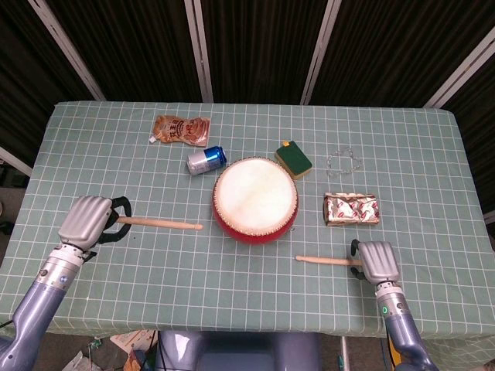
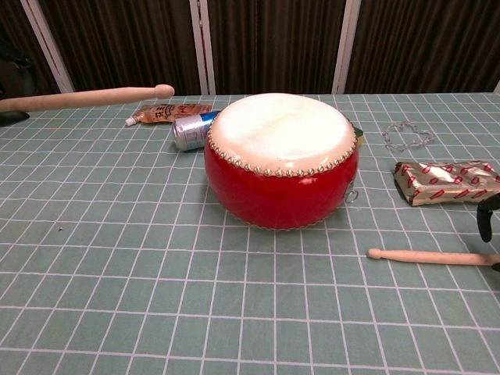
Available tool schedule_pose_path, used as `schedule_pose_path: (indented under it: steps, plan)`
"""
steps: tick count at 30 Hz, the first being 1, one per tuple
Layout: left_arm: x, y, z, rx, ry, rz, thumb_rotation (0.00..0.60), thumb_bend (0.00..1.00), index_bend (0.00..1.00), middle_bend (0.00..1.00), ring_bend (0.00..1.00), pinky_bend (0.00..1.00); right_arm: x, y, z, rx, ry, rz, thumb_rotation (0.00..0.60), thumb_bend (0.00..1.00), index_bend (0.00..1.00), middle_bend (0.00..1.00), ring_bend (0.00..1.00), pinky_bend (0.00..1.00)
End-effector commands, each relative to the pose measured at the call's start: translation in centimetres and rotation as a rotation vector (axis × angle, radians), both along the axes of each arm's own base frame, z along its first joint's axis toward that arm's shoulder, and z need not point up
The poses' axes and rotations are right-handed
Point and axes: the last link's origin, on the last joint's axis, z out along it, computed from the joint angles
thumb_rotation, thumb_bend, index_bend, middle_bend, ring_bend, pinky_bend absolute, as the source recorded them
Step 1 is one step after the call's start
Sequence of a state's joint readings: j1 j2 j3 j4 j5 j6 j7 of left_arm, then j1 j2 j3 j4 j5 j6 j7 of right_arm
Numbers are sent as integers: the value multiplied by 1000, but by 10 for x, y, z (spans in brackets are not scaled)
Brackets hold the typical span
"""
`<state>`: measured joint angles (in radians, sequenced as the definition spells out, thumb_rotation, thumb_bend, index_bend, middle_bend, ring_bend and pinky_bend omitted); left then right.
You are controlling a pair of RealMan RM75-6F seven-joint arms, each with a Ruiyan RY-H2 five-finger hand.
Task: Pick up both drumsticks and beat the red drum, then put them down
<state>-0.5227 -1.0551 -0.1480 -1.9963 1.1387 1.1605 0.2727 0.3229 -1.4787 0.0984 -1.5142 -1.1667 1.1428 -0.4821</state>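
The red drum (image 1: 255, 199) with its white skin (image 2: 280, 129) stands mid-table. My left hand (image 1: 89, 220) grips the butt of the left drumstick (image 1: 158, 223) and holds it above the cloth, tip pointing at the drum; in the chest view this stick (image 2: 86, 96) hangs in the air at the far left. The right drumstick (image 1: 323, 260) lies flat on the table in front of the drum, tip to the left. My right hand (image 1: 377, 261) covers its butt end with dark fingers (image 2: 485, 221) on both sides of the stick (image 2: 433, 257), one still clear above it.
Behind the drum lie a blue can (image 1: 206, 160), an orange pouch (image 1: 181, 128), a green sponge (image 1: 294, 158) and a clear plastic ring (image 1: 345, 161). A shiny foil packet (image 1: 351, 209) sits just right of the drum, near my right hand. The table's front edge (image 1: 232, 328) is close to both arms.
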Motion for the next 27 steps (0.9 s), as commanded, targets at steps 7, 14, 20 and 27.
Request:
schedule_pose_path:
  steps: [7, 14, 20, 27]
  plan:
    - [0, -2, 3, 3, 5, -4, 600, 515, 776, 1000, 1000, 1000, -7, -3, -8, 15, 22, -20, 600, 285, 521, 1000, 1000, 976]
    - [-4, -2, 3, 1, 7, 0, 600, 515, 776, 1000, 1000, 1000, -12, -4, -11, 20, 39, -38, 600, 330, 531, 1000, 1000, 976]
    - [-5, -2, 3, 1, 4, 2, 600, 515, 776, 1000, 1000, 1000, -17, -4, -13, 28, 57, -53, 600, 420, 538, 1000, 1000, 976]
    - [-5, -2, 4, 1, 4, 3, 600, 515, 776, 1000, 1000, 1000, -16, -2, -13, 39, 64, -54, 600, 541, 754, 1000, 1000, 976]
